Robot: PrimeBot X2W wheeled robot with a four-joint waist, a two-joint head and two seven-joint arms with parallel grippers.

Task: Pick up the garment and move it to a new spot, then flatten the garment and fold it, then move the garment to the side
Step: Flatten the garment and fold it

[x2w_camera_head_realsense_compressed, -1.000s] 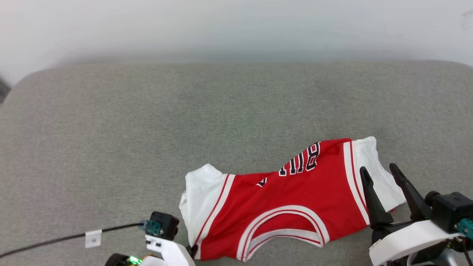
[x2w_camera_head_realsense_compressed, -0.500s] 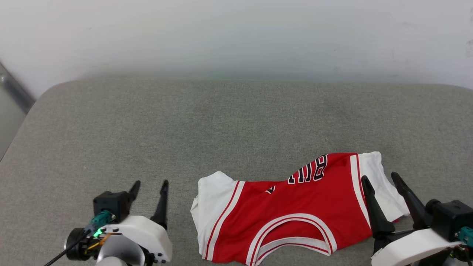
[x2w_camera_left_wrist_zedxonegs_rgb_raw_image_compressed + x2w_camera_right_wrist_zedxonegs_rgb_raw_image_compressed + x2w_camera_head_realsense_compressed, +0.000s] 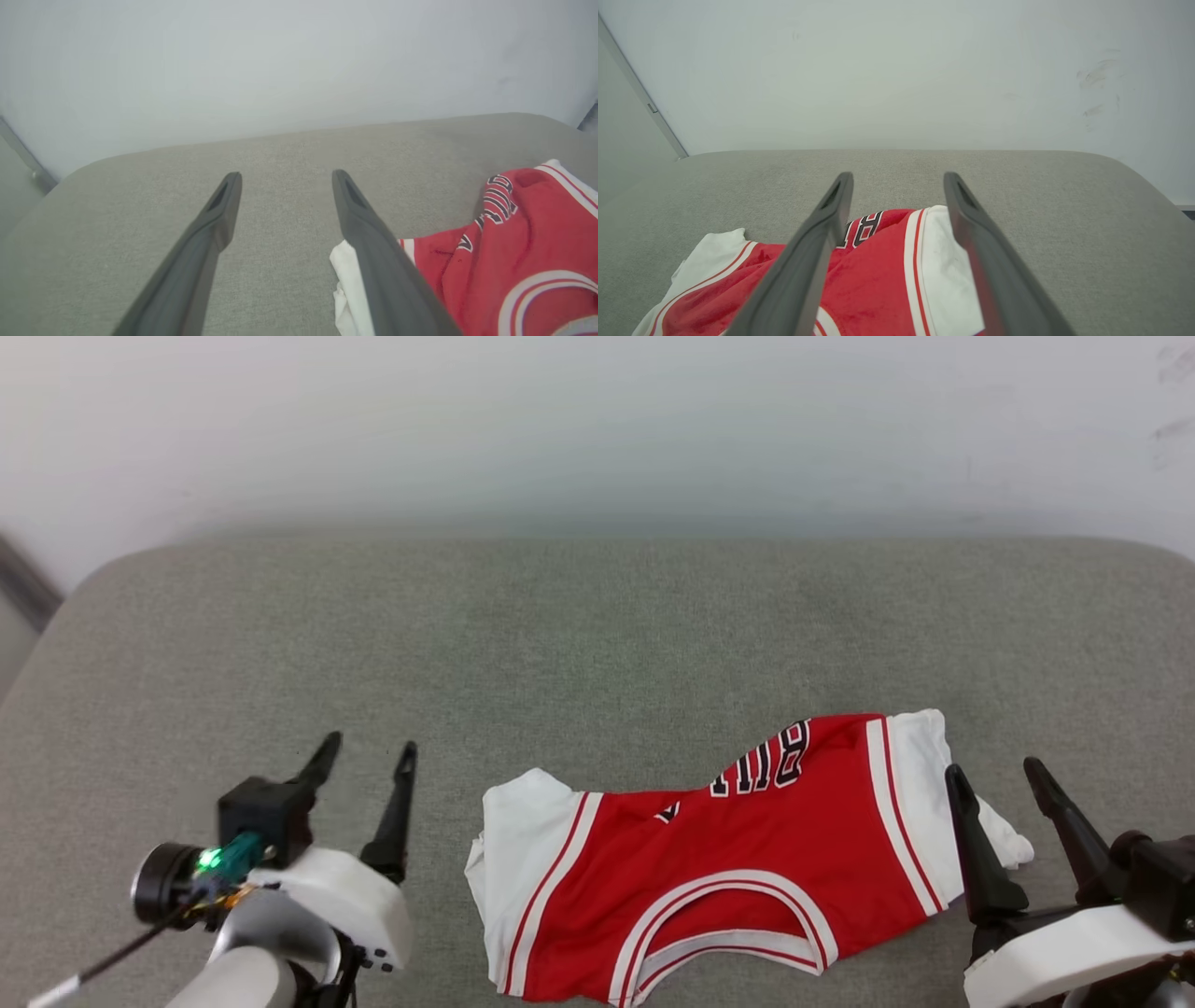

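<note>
Red garment [image 3: 728, 859] (rumpled) on grey cushion [image 3: 597, 644]

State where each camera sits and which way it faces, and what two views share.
Head view: on the robot's head, looking forward and down at the grey cushion and the garment; left gripper and right gripper show.
Left wrist view: on the left wrist, looking along its fingers across the cushion to the wall; garment at right.
Right wrist view: on the right wrist, looking along its fingers over the garment's white sleeve.
Shared: both wrist views show the garment's lettering.
</note>
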